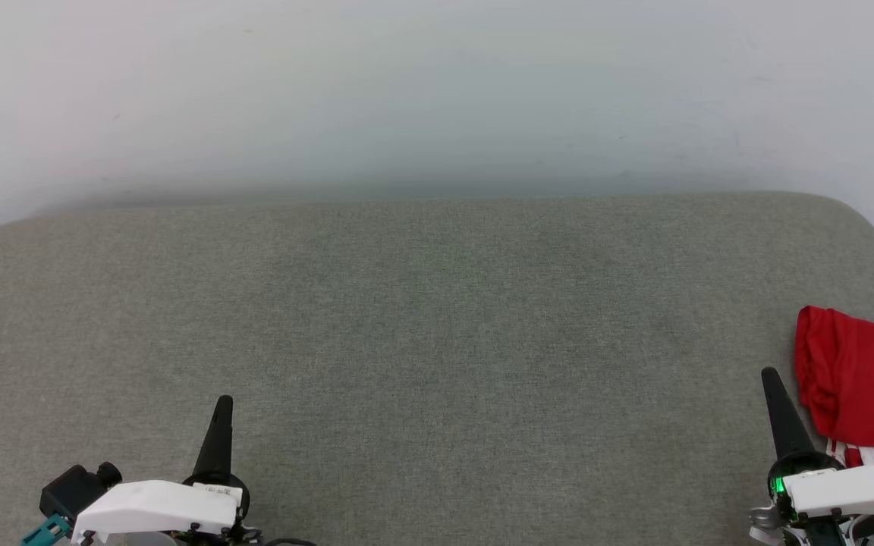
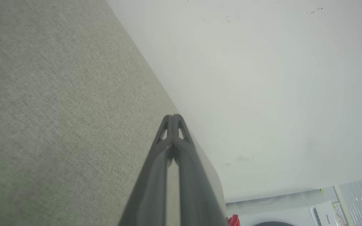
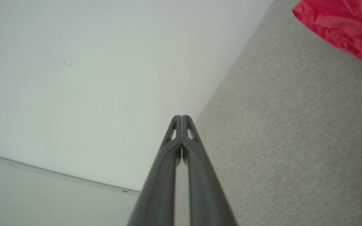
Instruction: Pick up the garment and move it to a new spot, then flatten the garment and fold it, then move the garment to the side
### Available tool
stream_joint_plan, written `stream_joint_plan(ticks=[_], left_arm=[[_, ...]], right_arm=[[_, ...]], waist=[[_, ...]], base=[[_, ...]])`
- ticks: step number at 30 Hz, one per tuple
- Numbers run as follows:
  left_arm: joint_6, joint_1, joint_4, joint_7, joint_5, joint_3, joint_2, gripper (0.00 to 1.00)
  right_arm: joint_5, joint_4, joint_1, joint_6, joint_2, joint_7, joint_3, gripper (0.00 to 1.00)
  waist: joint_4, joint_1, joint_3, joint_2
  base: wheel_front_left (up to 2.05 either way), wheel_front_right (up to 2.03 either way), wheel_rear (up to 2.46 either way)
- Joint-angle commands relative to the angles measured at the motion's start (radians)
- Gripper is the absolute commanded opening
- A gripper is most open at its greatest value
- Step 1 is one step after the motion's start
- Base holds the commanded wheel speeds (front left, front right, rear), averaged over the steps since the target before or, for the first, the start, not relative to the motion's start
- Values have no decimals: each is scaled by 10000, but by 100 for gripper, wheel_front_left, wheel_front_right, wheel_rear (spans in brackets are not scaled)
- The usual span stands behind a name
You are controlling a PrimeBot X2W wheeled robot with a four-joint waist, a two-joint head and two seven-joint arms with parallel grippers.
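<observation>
Nearest the robot, the left tool rests low at the lower left of the head view with its two dark fingers pressed together and nothing between them. Its wrist view shows the same tips meeting over grey cloth. At the lower right, the right tool is also closed on nothing, its tips touching.

Just beside the right tool, on its outer side and a little farther out, lies the garment. It is a bunched red heap at the right edge of the table, with a white striped part by that arm's wrist. The tool's fingers stand apart from the cloth. The right wrist view catches the red folds at its top right corner.

The left tool is well apart from the garment, across the grey fabric top. Beyond the table's rounded far edge rises a pale wall.
</observation>
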Motion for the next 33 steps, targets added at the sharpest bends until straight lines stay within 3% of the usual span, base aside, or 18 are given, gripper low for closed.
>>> stream_joint_plan(ticks=[1,33], left_arm=[[-80,-230,-2,66,-330,61,59,0],[-453,-793,472,821,-3152,444,7,0]], right_arm=[[312,-24,-239,0,-69,85,-23,0],[2944,366,-717,-2,-21,834,-150,0]], waist=[[1,0,4,0],[5,0,78,0]], base=[[0,0,0],[0,0,0]])
